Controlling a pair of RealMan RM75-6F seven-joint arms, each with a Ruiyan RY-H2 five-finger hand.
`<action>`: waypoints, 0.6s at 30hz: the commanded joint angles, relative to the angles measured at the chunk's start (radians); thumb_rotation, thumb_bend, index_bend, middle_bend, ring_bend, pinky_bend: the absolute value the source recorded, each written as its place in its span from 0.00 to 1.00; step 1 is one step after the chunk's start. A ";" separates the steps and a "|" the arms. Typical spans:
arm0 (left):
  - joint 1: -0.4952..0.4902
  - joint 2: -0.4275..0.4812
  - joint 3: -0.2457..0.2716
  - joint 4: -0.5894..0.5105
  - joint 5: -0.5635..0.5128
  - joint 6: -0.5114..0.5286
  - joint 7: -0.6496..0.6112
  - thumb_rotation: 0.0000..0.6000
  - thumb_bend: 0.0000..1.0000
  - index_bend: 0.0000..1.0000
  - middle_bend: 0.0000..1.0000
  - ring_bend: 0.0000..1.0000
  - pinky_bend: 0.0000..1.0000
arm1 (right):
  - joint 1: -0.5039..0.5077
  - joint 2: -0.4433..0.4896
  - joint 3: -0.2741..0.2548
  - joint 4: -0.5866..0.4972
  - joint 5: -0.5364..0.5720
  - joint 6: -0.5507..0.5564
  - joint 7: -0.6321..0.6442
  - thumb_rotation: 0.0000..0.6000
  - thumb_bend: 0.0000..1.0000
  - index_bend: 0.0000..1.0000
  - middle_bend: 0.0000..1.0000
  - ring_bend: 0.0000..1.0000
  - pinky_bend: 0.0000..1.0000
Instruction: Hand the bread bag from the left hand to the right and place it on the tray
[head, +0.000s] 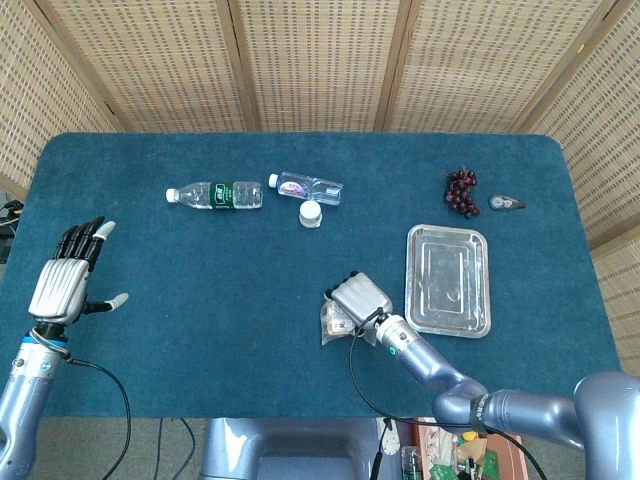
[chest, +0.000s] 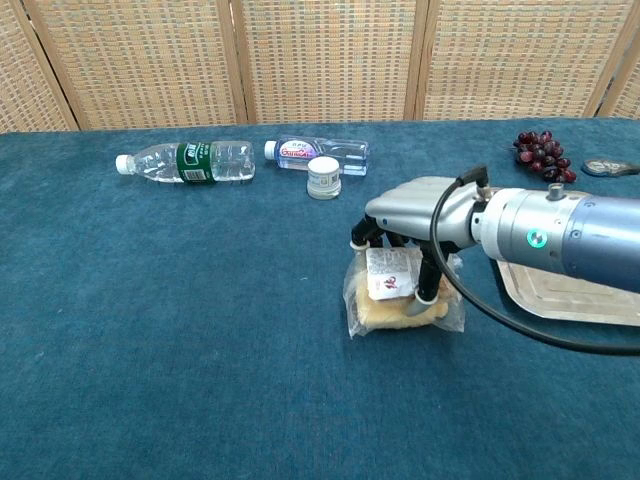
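The bread bag (head: 334, 322) (chest: 400, 308), clear plastic with a white label, sits near the table's middle front, propped up on its edge. My right hand (head: 360, 296) (chest: 412, 215) is over it, fingers curled down round its sides, gripping it. The bag's lower edge seems to touch the cloth. The metal tray (head: 447, 272) (chest: 565, 292) lies just right of the hand with nothing on it. My left hand (head: 62, 285) hovers at the far left edge, fingers spread and holding nothing; the chest view does not show it.
A green-label water bottle (head: 214, 195) (chest: 186, 161), a small clear bottle (head: 310, 187) (chest: 318, 152) and a white jar (head: 311, 214) (chest: 324, 177) lie at the back. Dark grapes (head: 461, 191) (chest: 541, 154) and a dark small object (head: 506, 203) are behind the tray.
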 joint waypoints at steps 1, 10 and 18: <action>0.000 -0.001 -0.003 0.002 0.000 -0.009 -0.001 1.00 0.00 0.00 0.00 0.00 0.00 | -0.004 0.071 0.032 -0.042 -0.061 0.050 0.059 1.00 0.14 0.47 0.57 0.49 0.37; 0.001 -0.010 -0.012 0.001 0.006 -0.021 0.026 1.00 0.00 0.00 0.00 0.00 0.00 | -0.010 0.247 0.057 0.025 -0.018 0.043 0.068 1.00 0.14 0.47 0.57 0.49 0.37; 0.003 -0.020 -0.013 -0.010 0.013 -0.028 0.049 1.00 0.00 0.00 0.00 0.00 0.00 | -0.036 0.207 -0.011 0.171 0.006 -0.033 0.153 1.00 0.14 0.47 0.57 0.49 0.37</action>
